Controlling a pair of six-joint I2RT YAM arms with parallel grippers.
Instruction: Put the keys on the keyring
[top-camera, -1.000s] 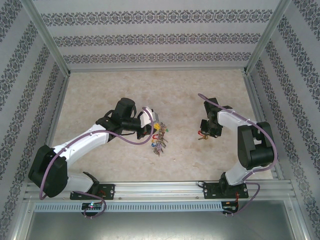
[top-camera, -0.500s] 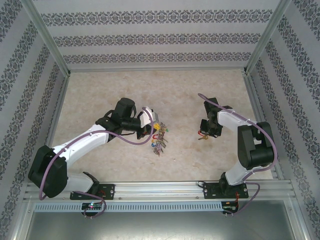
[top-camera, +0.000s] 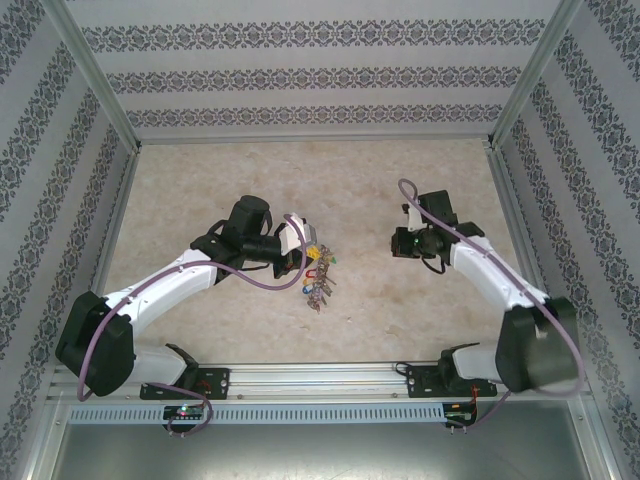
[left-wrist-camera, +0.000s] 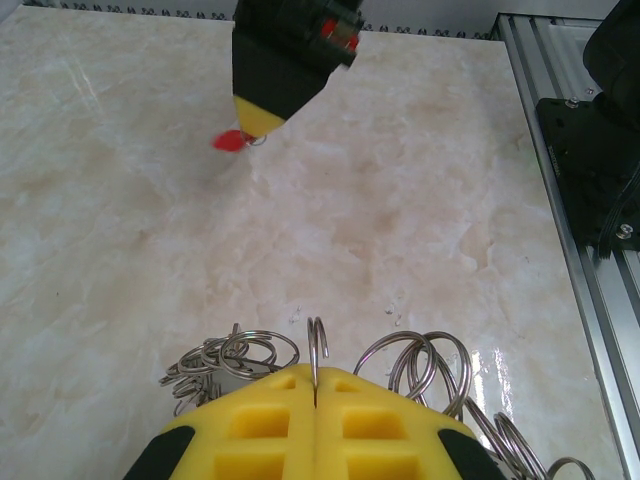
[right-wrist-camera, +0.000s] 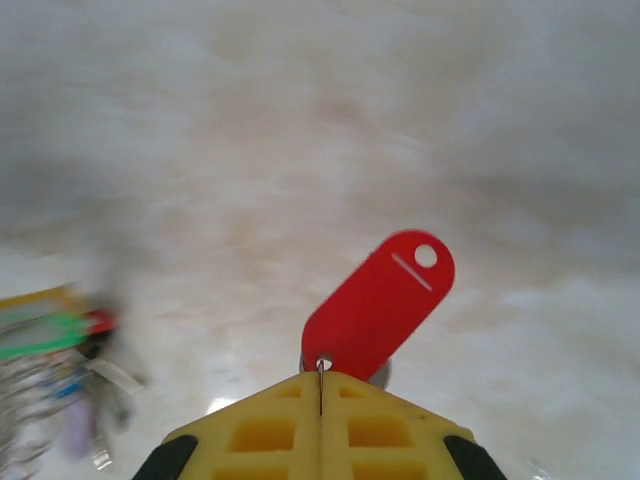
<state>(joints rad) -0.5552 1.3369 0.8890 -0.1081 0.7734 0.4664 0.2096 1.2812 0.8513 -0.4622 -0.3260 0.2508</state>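
Left arm: the left fingers (left-wrist-camera: 262, 425), yellow moulded pads with square recesses, are pressed fully together on a loop of the keyring (left-wrist-camera: 317, 345), bright round steel wire standing upright out of the seam. The keyring's bunch of smaller split rings and colour-tagged keys hangs above the bench (left-wrist-camera: 120, 200), a glossy, cream, marble-patterned surface. Right arm: the right fingers (right-wrist-camera: 262, 430) are likewise closed, pinching the red-tagged key (right-wrist-camera: 380, 298) at its eyelet end. The tag is a smooth, flat, rounded plastic oblong with a small hole, and the metal blade is mostly hidden behind it. This key appears lifted off the bench, well apart from the keyring. Judgement: pick-up is done, and the step in hand is carrying the key to the ring. The next move calls for bringing the key's eyelet to the ring's split and aligning it squarely; thin wire and a free-hanging tag leave little tolerance.
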